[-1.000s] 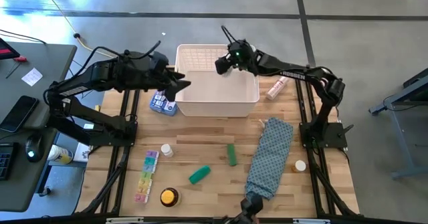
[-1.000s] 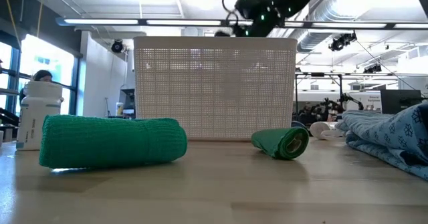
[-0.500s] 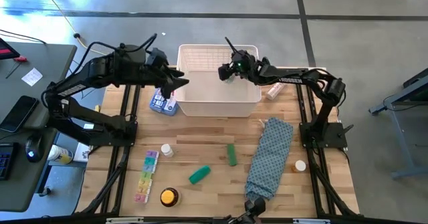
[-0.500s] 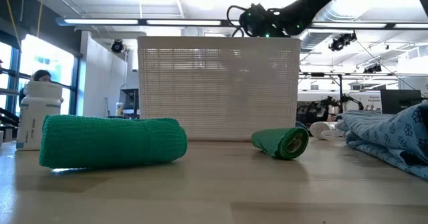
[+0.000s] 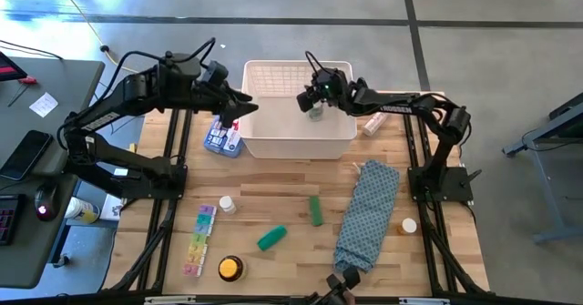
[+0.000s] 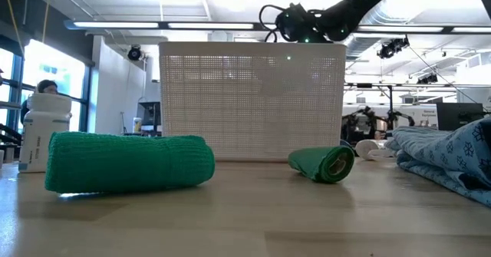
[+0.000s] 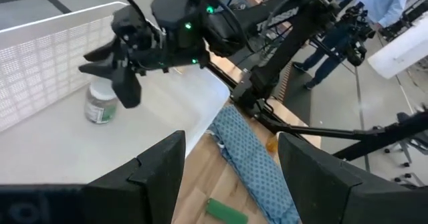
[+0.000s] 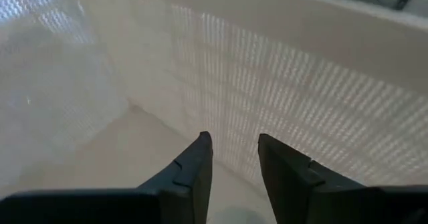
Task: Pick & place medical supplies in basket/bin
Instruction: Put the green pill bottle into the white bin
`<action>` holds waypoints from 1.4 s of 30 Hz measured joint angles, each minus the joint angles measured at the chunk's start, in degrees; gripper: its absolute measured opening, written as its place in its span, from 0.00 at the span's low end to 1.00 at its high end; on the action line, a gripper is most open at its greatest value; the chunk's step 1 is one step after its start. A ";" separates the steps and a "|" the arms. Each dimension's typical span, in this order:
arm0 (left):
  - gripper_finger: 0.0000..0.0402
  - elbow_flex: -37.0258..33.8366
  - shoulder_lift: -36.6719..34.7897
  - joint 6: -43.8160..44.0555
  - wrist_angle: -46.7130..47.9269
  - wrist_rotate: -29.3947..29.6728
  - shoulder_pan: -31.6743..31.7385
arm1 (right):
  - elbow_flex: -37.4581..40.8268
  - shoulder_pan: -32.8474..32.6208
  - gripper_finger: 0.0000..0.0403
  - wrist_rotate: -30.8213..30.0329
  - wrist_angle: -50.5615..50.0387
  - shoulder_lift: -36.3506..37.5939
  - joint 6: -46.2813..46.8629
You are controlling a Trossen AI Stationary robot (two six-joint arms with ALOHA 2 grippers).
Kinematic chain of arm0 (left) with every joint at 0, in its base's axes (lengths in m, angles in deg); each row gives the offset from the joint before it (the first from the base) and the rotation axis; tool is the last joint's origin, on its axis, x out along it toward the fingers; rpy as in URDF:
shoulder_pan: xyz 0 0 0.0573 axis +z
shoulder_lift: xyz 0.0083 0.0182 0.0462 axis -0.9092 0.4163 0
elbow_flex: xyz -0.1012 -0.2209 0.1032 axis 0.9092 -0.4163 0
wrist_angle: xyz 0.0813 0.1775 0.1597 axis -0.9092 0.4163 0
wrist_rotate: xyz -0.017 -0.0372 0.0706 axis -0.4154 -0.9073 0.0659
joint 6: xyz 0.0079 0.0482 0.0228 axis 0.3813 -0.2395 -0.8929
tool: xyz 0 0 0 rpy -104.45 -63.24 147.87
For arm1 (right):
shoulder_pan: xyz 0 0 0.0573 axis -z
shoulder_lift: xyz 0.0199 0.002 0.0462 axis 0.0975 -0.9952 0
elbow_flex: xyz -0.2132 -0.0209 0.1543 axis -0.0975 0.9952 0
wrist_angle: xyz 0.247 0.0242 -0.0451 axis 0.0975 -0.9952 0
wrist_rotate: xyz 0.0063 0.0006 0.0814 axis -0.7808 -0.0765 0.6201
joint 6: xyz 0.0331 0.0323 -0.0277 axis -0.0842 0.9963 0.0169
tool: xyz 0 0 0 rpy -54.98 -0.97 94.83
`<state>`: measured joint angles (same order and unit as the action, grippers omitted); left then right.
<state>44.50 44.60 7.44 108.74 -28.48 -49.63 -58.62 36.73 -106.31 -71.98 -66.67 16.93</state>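
A white-capped bottle point(image 7: 101, 105) is standing inside the basket point(image 5: 273, 141), toward its 2 o'clock corner. Your right gripper point(image 7: 119, 73) is hanging just above it, fingers narrowly apart, pinching nothing: you're reaching down toward the bottle. Left gripper point(image 5: 239, 110) is hovering spread at the basket's 9 o'clock rim. Next, get the bottle between your right fingers and grip it.

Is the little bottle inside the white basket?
Yes, the white-capped bottle stands on the floor of the white basket, beside the right gripper.
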 joint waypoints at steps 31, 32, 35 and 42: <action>0.67 0.02 3.86 -3.15 -10.37 3.75 0.03 | -23.70 -4.74 0.05 9.80 -29.16 -0.63 2.00; 0.67 0.00 3.58 -3.49 -9.96 3.77 0.03 | -24.42 -4.21 0.03 11.49 -30.22 -1.87 3.15; 0.67 0.00 2.41 -5.11 -10.09 3.79 0.00 | -25.05 -3.24 0.01 16.82 -31.44 -5.27 5.70; 0.67 0.00 -1.39 -6.08 -7.97 3.81 0.02 | -24.98 -2.60 0.01 17.95 -34.84 -10.30 7.77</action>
<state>44.50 43.21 1.36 100.77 -24.67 -49.61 -83.60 34.13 -88.36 -106.82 -76.96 24.70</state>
